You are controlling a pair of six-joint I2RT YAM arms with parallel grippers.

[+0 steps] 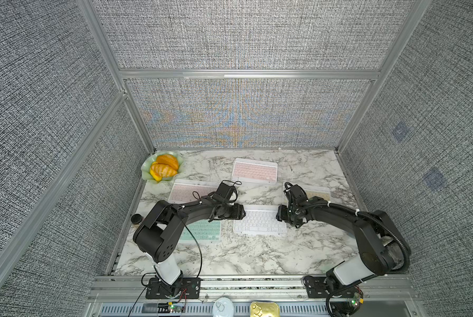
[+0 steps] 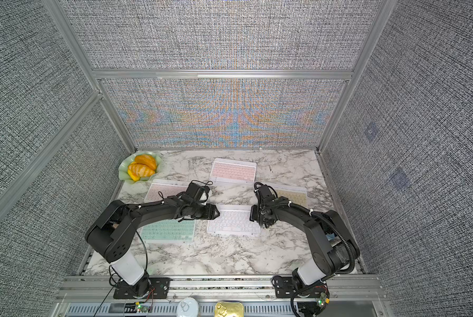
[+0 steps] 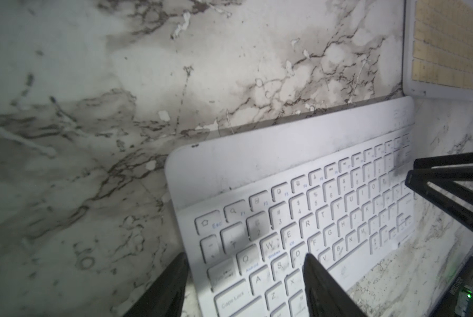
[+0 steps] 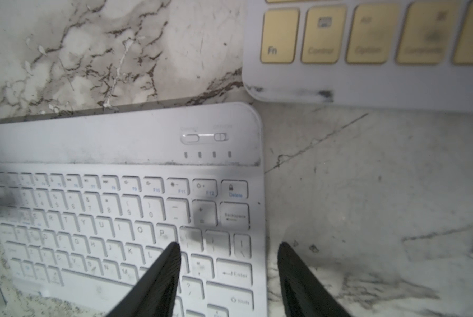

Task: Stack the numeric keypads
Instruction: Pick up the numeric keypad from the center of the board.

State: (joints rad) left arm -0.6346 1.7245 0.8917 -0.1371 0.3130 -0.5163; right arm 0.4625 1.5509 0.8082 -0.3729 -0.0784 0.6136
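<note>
White rectangular plastic keypad: long axis runs from left gripper to right gripper; both open, astride short ends.

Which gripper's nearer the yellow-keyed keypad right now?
Right. The right gripper straddles the right edge of the white keypad, with the yellow keypad just beyond it. The left gripper sits at the white keypad's opposite end, farther away.

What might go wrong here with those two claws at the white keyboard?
The left gripper and right gripper each straddle a short end of the flat white keypad; they may scrape keys or push it instead of lifting it. If it slides, it could bump the yellow keypad lying close to its corner.
</note>
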